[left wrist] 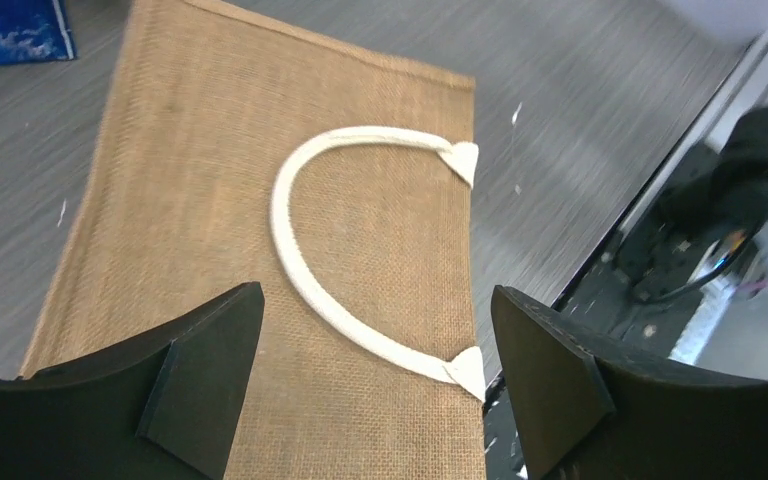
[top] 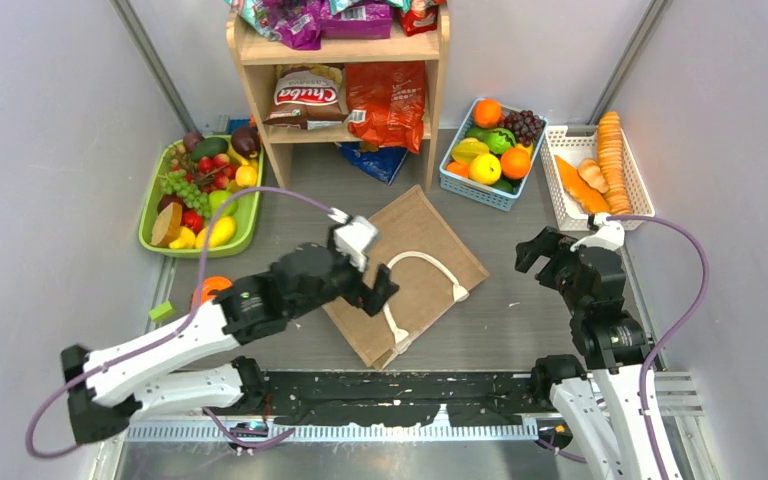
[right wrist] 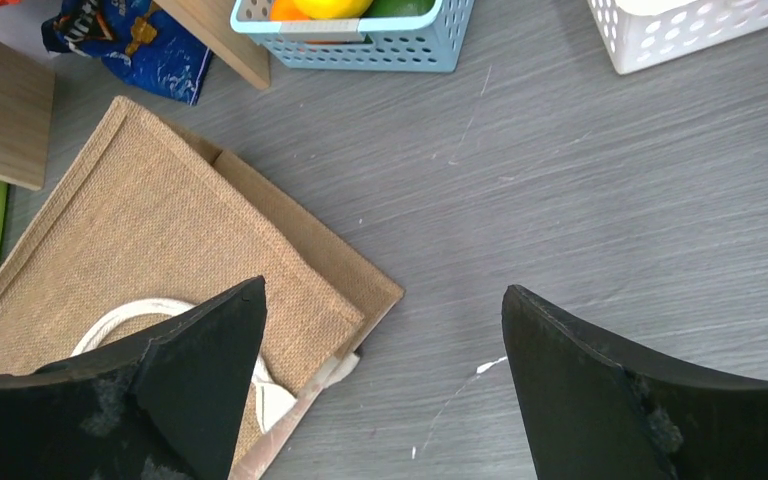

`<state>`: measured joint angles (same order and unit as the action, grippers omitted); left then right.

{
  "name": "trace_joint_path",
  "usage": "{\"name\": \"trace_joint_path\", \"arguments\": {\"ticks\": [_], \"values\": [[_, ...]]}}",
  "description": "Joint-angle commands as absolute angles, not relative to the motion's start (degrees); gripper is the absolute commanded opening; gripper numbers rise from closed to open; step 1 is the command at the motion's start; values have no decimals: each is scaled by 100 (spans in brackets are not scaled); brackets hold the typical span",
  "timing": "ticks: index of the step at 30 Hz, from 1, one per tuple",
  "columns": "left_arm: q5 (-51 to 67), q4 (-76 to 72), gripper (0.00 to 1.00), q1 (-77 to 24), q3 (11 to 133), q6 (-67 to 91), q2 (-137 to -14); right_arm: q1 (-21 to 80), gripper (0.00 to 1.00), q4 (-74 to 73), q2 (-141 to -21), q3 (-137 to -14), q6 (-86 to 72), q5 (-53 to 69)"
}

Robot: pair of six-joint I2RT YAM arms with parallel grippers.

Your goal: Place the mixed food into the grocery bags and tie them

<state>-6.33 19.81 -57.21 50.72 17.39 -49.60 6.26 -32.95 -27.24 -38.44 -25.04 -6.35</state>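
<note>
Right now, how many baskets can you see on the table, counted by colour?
Green plastic basket holding fruit: 1
Blue plastic basket holding fruit: 1
White plastic basket holding orange-coloured food: 1
Total: 3

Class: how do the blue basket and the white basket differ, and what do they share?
The blue basket holds mixed fruit of several colours, oranges and dark grapes included; the white basket holds only orange-tan pieces, some lined in a row. The blue basket stands next to the wooden shelf; the white basket stands farther right, near the wall. Both are rectangular perforated plastic baskets.
</note>
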Motion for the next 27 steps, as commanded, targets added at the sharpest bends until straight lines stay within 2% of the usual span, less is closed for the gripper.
{"name": "trace_joint_path", "arguments": {"ticks": [1,14,23,27], "values": [[-2198,2282,88,-6779,5608,686,-5811,616,95,-3588,-2596,-4165,-2673,-404],[-3131,3135,95,-8478,6726,238,-8182,615,96,-4233,-2163,-4434,-2457,-650],[-3747,3354,96,-8563,7115,403,-9365,613,95,-4272,-2063,-4497,-2523,-544],[-4381,3624,95,-8560,7285,643,-9922,612,95,-4272,-2088,-4475,-2568,-486]]}}
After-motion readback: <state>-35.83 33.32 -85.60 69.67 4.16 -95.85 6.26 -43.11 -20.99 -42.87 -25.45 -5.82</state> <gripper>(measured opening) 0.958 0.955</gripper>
